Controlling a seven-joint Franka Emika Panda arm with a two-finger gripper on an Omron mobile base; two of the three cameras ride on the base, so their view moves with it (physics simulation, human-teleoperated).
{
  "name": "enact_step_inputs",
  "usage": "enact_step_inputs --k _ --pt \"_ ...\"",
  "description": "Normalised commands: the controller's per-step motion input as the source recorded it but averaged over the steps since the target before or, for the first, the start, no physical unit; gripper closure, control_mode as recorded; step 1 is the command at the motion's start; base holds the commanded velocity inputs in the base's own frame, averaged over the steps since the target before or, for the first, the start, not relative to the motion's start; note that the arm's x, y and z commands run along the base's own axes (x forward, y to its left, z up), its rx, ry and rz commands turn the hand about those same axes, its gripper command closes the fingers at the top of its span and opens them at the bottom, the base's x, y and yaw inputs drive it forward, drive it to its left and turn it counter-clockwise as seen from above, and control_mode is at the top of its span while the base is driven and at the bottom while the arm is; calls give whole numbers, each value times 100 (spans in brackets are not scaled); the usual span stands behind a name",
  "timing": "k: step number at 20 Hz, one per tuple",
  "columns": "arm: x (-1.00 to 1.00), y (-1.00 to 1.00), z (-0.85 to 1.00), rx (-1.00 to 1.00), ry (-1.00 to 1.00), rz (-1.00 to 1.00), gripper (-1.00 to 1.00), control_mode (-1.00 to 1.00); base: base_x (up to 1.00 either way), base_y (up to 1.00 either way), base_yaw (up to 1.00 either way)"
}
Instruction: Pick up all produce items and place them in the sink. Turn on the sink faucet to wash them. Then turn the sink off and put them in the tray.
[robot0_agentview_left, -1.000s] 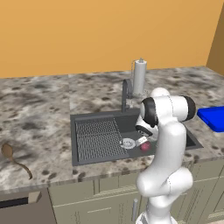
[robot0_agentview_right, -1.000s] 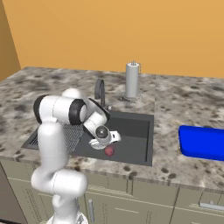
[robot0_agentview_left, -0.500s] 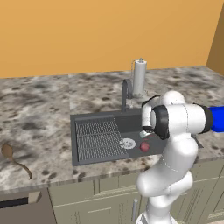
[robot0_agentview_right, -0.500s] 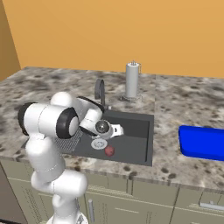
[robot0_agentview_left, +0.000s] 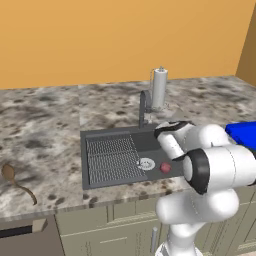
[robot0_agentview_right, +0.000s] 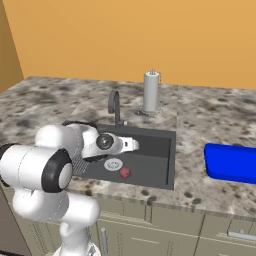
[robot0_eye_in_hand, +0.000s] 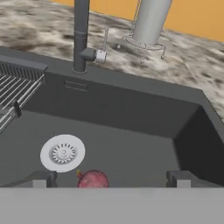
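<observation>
The gripper (robot0_eye_in_hand: 111, 178) stood wide open above the sink (robot0_eye_in_hand: 131, 127), its two dark fingertips (robot0_eye_in_hand: 40, 178) far apart at the bottom of the hand view, and nothing lay between them. It touched nothing. In the right base view the gripper (robot0_agentview_right: 131, 145) pointed out over the basin from the arm's wrist, above the sink (robot0_agentview_right: 160, 167) floor.

The one produce item, a small red ball (robot0_eye_in_hand: 92, 180) with a short stem, lay on the sink floor just beside the round silver drain (robot0_eye_in_hand: 62, 153), on the side of the drain away from the faucet. It sat below the open fingers and apart from them. In the left base view the red ball (robot0_agentview_left: 165, 167) showed just beside the drain (robot0_agentview_left: 146, 163), next to the ribbed drainboard (robot0_agentview_left: 110, 159); in the right base view the ball (robot0_agentview_right: 125, 172) lay near the sink's front wall.

The dark grey faucet (robot0_eye_in_hand: 81, 35) rose from the sink's back rim, with a small silver lever (robot0_eye_in_hand: 101, 55) at its base. A white paper towel roll (robot0_eye_in_hand: 151, 21) on a wire stand stood on the granite counter (robot0_agentview_right: 200, 112) just behind the faucet. The blue tray (robot0_agentview_right: 231, 163) rested on the counter well apart from the sink, beyond its right rim. No water was visible at the faucet (robot0_agentview_right: 115, 106).
</observation>
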Motion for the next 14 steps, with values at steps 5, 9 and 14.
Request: enact_step_inputs --k 5,9,14 --pt "-26 -13 100 4 0 -5 -100 -100 0 0 0" --pt "-24 -14 86 1 -2 -2 -100 -100 0 0 0" --pt "-6 -3 38 5 4 -1 -100 -100 0 0 0"
